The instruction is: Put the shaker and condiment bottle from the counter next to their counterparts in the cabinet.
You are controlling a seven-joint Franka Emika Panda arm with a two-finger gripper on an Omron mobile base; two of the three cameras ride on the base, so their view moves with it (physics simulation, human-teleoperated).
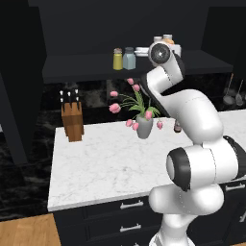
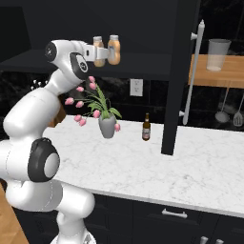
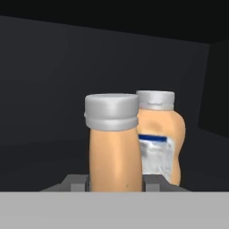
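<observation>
On the left of the counter (image 1: 105,163) stands a brown knife block (image 1: 72,117). Nothing near it is in danger.

Up on the cabinet (image 1: 86,69) shelf, the yellow-green shaker (image 1: 117,59) and the pale blue-grey shaker (image 1: 129,58) stand just beside each other. That half of the job looks done to me.

Below them is a grey pot of pink flowers (image 2: 106,119). The white arm reaches up right over it. If the arm comes down too low when it pulls back, it could knock the pot over.

The gripper (image 3: 114,181) is up at the shelf, and its fingers (image 3: 75,182) sit tight on both sides of an orange bottle (image 3: 114,152). So it has hold of the condiment bottle. The other orange bottle (image 3: 161,143) stands just behind it and a bit to the right, very close or touching. I cannot tell if the held bottle rests on the shelf yet.

The risk is here. If the fingers let go while the bottle is up in the air, it could tip and bump its twin. If the hand pushes in more, it could shove the twin over.

On the right of the counter, a thin dark brown bottle (image 2: 146,127) stands well apart from all this.
</observation>
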